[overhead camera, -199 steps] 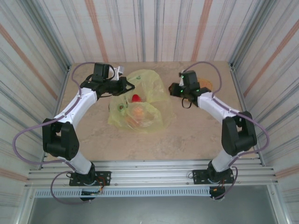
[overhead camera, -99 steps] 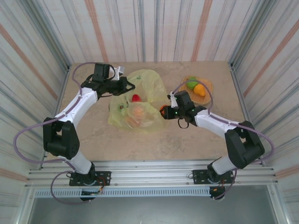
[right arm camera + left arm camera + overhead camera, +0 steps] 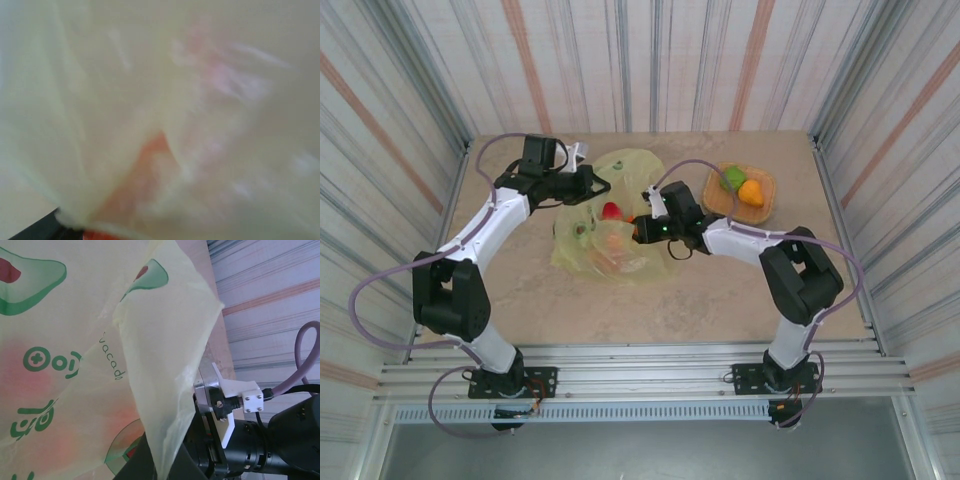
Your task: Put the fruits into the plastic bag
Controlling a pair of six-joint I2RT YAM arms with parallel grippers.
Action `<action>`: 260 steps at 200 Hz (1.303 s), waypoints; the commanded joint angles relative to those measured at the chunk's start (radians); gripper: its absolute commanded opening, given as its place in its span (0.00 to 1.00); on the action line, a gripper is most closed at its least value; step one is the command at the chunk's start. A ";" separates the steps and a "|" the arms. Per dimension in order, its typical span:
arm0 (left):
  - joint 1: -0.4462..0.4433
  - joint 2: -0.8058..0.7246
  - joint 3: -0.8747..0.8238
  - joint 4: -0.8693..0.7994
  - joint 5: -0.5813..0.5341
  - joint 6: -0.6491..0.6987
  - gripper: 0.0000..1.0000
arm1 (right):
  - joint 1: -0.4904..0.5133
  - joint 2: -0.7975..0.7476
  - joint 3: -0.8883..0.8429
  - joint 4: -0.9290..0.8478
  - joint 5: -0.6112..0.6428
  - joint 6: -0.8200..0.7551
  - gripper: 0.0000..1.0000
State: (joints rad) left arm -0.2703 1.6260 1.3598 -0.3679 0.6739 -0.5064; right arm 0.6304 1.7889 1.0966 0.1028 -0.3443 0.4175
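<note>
Beige table (image 3: 720, 290): left gripper (image 3: 592, 183) pinches plastic bag (image 3: 630, 170); right gripper (image 3: 636, 228) clasps orange fruit (image 3: 632, 218) against bag; tray (image 3: 715, 200) beyond.

**A robotics laboratory test cell**

Two white-and-black jointed arms, left arm (image 3: 485, 225) and right arm (image 3: 775, 245), are bolted side by side to grooved aluminium rails (image 3: 640, 372) at the near edge of a pale stone-patterned tabletop (image 3: 650, 310). Striped panel walls (image 3: 650, 60) close the table in on three sides, forming a booth. Purple cables (image 3: 360, 300) loop loosely from the arm joints. The goods on the table are props, not household stock: a printed plastic bag (image 3: 638, 180) and glossy toy fruits (image 3: 731, 180) in a woven tray (image 3: 712, 200). The bench-mounted machinery marks a research rig, not a home or shop.
</note>
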 commanded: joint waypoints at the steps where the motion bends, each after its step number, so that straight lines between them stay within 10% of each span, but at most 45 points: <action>1: -0.005 -0.008 0.010 0.005 0.029 -0.007 0.00 | 0.007 0.047 0.066 0.035 0.040 0.077 0.55; 140: -0.003 -0.009 0.010 0.006 0.029 -0.006 0.00 | 0.076 0.337 0.347 0.189 0.201 0.380 0.67; 260: 0.014 -0.019 0.011 0.004 0.026 -0.006 0.00 | 0.037 0.137 0.170 0.131 0.139 0.227 0.77</action>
State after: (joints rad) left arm -0.2676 1.6260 1.3598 -0.3679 0.6846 -0.5064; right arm 0.6830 2.0396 1.3182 0.2733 -0.2077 0.7265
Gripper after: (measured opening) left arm 0.048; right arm 0.772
